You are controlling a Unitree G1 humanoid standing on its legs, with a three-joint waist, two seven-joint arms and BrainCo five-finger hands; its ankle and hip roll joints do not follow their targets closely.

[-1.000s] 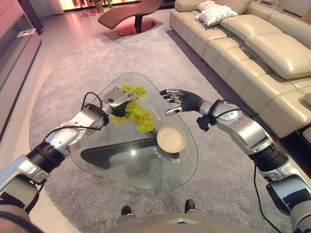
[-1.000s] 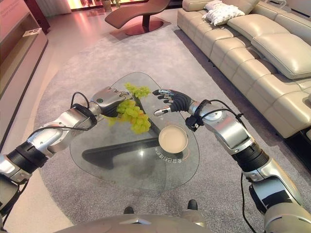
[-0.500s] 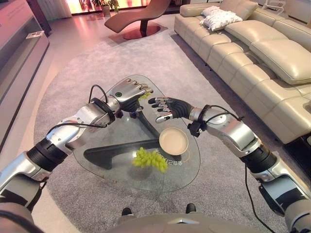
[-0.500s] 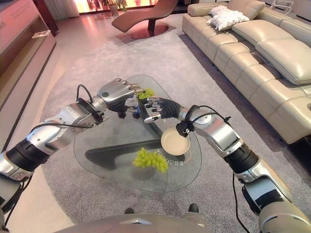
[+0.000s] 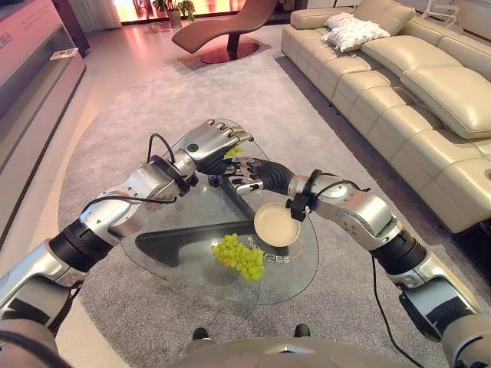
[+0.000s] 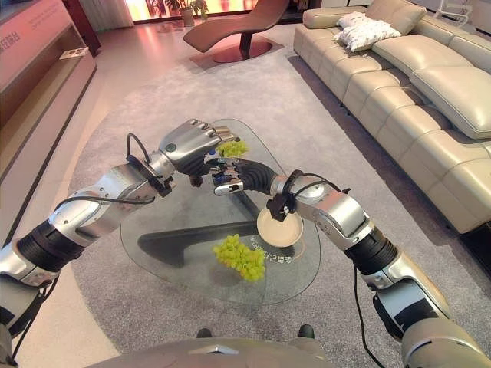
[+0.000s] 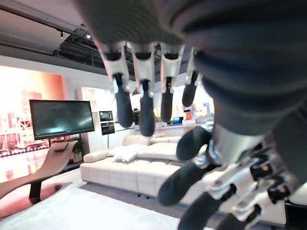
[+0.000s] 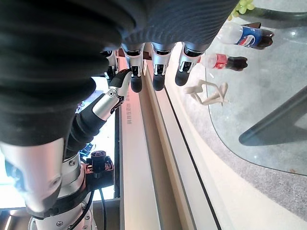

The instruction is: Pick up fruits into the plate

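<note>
**Grapes loose on the glass, both hands up at the far edge**

From my seat, the widest thing in frame is the grey rug with the cream sofa along its right side. On the rug stands the glass table, and everything I care about sits on it.

Near the front of the table lies a bunch of green grapes, just beside the empty plate but not in it. A second green bunch sits at the far edge, partly behind the hands. The right wrist view also shows two small bottles standing on the glass.

My left hand hovers over that far edge with fingers loosely curved and nothing in them; its wrist view shows them hanging relaxed. My right hand is just below it, fingers spread and empty (the two are close enough that I would worry about a knock).

To do this step well, I judge I should separate the hands first, then bring one down over the near bunch from above, closing round the stem end rather than the soft berries, and lift it the short way across to the plate.

Against half a second ago, the hands have drawn closer together and the near bunch lies about where it lay. A full second ago the left hand was carrying that bunch in the air; now it is on the glass.
</note>
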